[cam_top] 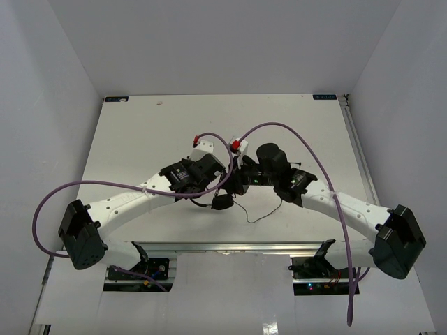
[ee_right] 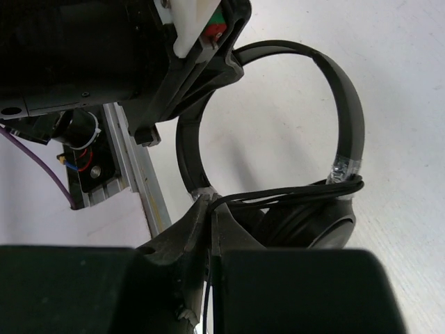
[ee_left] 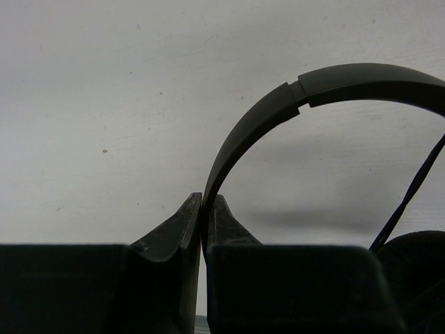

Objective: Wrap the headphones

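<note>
Fingers (ee_left: pixel 174 233) on the left gripper (ee_left: pixel 204 203) are pinched shut on the headband (ee_left: pixel 257 118) of the headphones (ee_left: pixel 361 76), with the cord (ee_left: pixel 410 191) dropping past an earcup (ee_left: pixel 417 271).

Right wrist view: the right gripper (ee_right: pixel 208 209) is clamped on the cord, which already runs in a couple of strands across the band's two ends. I'd call that mid-wrap. The next move needs the right arm to carry another loop round while the left holds steady.

From the top, the headphones sit between both wrists near mid-table (cam_top: pixel 140 132), with the loose tail (cam_top: pixel 265 215) lying out. The purple cables (cam_top: pixel 300 139) arch overhead and the wrists are crowded, so there's a snag risk.
</note>
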{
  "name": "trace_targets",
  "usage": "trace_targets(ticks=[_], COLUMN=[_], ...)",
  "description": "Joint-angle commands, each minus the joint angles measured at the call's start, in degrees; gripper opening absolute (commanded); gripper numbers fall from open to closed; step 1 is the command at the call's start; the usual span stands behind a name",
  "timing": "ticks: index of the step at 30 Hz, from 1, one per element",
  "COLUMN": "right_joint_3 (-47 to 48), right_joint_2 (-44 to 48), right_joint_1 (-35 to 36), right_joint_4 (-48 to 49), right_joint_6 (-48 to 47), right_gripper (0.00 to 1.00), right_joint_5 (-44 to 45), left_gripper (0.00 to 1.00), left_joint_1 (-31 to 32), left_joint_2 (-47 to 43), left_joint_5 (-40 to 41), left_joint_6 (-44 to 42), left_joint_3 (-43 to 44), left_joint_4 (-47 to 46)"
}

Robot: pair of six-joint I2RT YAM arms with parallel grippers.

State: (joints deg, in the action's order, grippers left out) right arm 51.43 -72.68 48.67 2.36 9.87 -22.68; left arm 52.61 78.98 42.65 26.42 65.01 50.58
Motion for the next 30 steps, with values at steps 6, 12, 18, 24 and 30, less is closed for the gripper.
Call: trace_targets(ticks=[6,12,18,24,30], right_joint_3=[-6.00,-12.69,-16.18,-16.12,-11.51], right_joint_2=[2.32,5.59,7.58,7.80,5.76], right_joint_1=[4.54,7.60,11.24,13.55,14.09], right_joint_4=[10.73,13.96,16.51,18.44,18.50], right_joint_6=[3.83,5.08,5.79,5.89,4.39], right_gripper=[0.11,0.10,0.08,0.08,0.08], right_joint_5=[1.64,8.32,13.76,16.46,16.77], left_gripper=[0.00,0.00,0.00,0.00,0.00], left_joint_1=[-0.60,-0.84,-0.84,-0.93,-0.93], left_joint_2=[-4.20,-8.46,-11.09,-10.78,-10.19], left_joint_5=[1.38,1.29,2.15,3.86,4.63], left_joint_6=[11.12,14.91,18.34,21.55,21.65], left_joint_3=[2.57,3.29,3.77,3.61,3.02], left_joint_4=[-1.15,-1.00,-0.44,0.75,0.75])
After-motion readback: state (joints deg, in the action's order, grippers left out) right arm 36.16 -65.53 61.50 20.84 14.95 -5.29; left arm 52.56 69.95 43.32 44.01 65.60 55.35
